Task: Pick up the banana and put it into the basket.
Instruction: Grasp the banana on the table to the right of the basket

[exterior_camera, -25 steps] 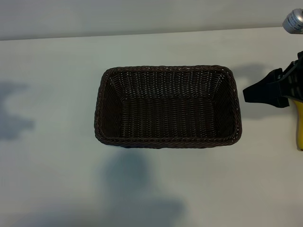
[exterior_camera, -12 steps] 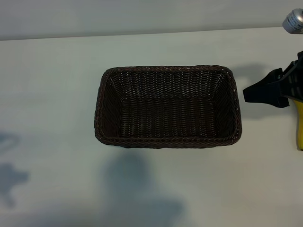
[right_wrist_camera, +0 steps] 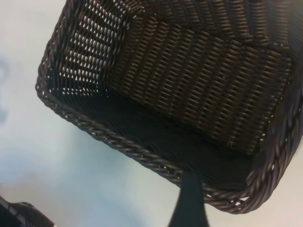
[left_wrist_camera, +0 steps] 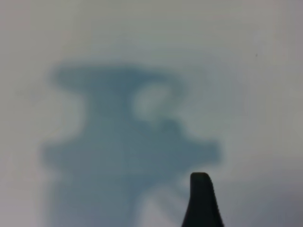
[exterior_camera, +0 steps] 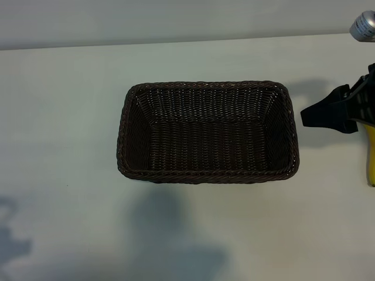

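The dark-brown woven basket (exterior_camera: 208,132) stands empty in the middle of the white table; its braided rim (right_wrist_camera: 142,153) fills the right wrist view. The yellow banana (exterior_camera: 370,155) lies at the table's far right edge, mostly cut off. My right gripper (exterior_camera: 328,112) hovers right of the basket, above the banana's upper end, open and holding nothing. One of its fingers (right_wrist_camera: 189,203) points at the basket's right side. In the left wrist view only one dark fingertip (left_wrist_camera: 201,198) shows over bare table; nothing sits beside it. The left arm is outside the exterior view.
A silver part of my right arm shows at the back right corner. The table's far edge (exterior_camera: 176,44) runs along the top. Shadows of the left arm (exterior_camera: 9,240) fall on the front left.
The left arm's shadow has slid from the middle left down to the front left corner of the table. The right gripper, banana and basket have not moved.
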### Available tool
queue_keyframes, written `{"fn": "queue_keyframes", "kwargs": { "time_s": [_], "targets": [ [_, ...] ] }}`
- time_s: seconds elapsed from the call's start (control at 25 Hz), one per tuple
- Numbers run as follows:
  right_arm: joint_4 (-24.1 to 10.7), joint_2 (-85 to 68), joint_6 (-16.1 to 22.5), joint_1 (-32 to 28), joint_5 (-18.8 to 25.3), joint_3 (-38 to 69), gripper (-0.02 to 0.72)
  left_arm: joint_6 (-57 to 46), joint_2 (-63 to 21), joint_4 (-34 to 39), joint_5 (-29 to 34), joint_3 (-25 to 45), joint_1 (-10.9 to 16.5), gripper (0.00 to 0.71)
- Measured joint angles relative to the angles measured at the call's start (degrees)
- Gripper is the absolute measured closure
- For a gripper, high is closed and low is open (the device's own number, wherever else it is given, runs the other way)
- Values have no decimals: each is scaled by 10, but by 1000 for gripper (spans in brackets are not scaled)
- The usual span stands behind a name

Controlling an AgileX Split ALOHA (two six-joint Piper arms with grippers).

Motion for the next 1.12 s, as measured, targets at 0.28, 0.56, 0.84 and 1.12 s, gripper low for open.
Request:
{"fn": "queue_keyframes", "kwargs": {
  "time_s": [0.28,0.56,0.84,1.12],
  "targets": [
    [0,0,0,0,0,0,119,-1,-63,0,-3,0,0,171],
    [0,0,0,0,0,0,119,0,-168,2,-2,0,0,171],
    [0,0,0,0,0,0,119,0,-169,2,-2,2,-1,171],
    [-5,0,35,0,-2,0,119,0,-169,3,-2,2,-1,171]
  ]
}}
